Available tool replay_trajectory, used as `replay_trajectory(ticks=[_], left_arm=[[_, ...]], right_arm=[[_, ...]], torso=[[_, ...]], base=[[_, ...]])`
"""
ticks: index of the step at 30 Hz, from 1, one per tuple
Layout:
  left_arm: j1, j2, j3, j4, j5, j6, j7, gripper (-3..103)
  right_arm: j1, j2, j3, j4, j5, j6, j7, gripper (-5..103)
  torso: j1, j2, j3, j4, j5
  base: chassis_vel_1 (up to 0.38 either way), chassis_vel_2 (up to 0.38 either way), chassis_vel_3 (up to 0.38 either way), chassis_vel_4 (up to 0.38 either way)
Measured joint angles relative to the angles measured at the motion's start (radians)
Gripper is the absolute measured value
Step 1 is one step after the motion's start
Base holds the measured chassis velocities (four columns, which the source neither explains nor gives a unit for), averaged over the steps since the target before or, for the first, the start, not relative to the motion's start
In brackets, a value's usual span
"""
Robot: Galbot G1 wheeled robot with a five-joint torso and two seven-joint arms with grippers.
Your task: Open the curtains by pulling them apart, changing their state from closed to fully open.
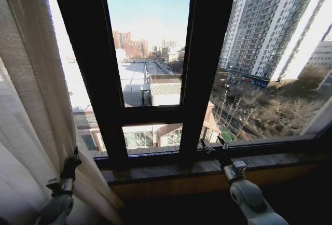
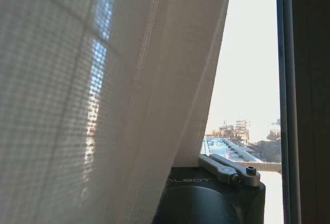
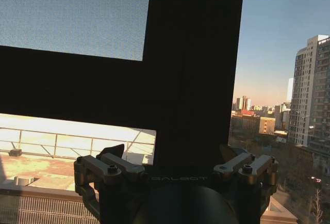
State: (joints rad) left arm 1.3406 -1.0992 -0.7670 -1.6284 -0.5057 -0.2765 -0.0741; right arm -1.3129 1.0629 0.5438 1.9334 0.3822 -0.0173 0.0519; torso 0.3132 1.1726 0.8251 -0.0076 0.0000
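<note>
The left gripper (image 1: 72, 158), a dark pincer, is pressed into the one sheer cream-white pleated curtain (image 1: 36, 111) gathered at the left of the window; whether its jaws clamp the fabric cannot be told. The right gripper (image 1: 212, 146) stands with its two fingers spread wide and empty, just above the brown stone window sill (image 1: 171, 167). The dark window frame (image 1: 205, 64) has two upright bars, between which city buildings show.
</note>
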Motion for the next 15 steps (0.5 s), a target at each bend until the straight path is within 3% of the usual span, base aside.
replay_trajectory(ticks=[15], left_arm=[[0.018,-0.013,-0.010,-0.018,0.000,-0.008,0.000,0]], right_arm=[[0.000,0.000,0.000,0.000,0.000,0.000,0.000,100]], torso=[[0.000,0.000,0.000,-0.0002,-0.0001]], base=[[0.404,0.302,-0.421,-0.303]])
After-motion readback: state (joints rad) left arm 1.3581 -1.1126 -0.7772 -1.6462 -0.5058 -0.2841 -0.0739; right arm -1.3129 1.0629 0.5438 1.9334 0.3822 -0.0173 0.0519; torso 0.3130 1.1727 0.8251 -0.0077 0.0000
